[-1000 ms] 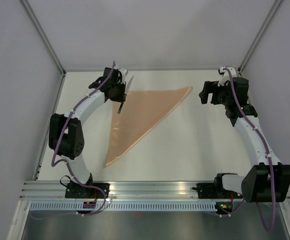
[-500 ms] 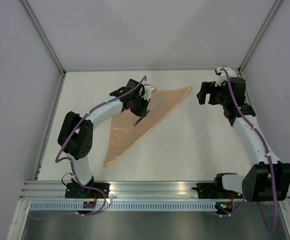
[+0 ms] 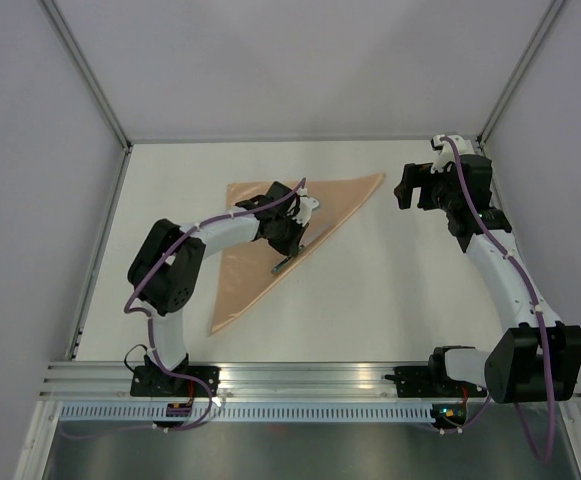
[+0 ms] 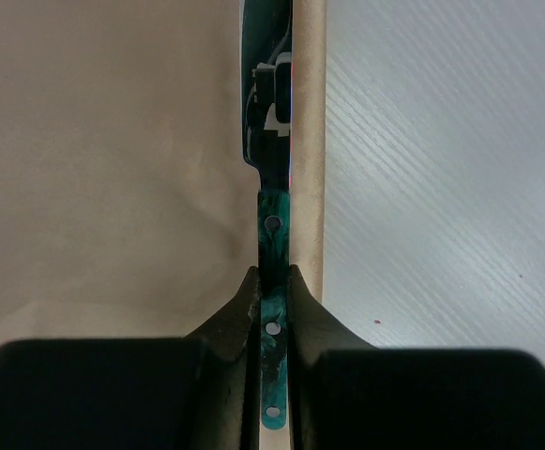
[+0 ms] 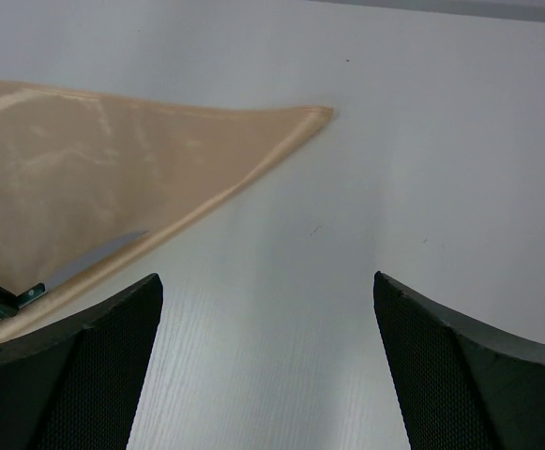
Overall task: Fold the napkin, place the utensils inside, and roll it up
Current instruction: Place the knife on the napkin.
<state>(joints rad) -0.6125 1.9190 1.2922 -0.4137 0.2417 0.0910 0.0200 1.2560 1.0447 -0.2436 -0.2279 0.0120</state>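
1. The napkin (image 3: 245,260) lies folded into 1 triangle on the table (image 3: 390,290).
2. The left gripper (image 4: 272,272) pinches a green-handled utensil (image 4: 272,225) along its long edge.
3. The right gripper (image 5: 265,277) hovers near the napkin's right tip, spread wide and holding nothing.

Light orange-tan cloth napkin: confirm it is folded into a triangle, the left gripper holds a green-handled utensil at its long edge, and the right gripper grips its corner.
Wrong on the right gripper: the right wrist view shows it open and empty, apart from the corner of the light orange-tan cloth napkin. The rest stands.
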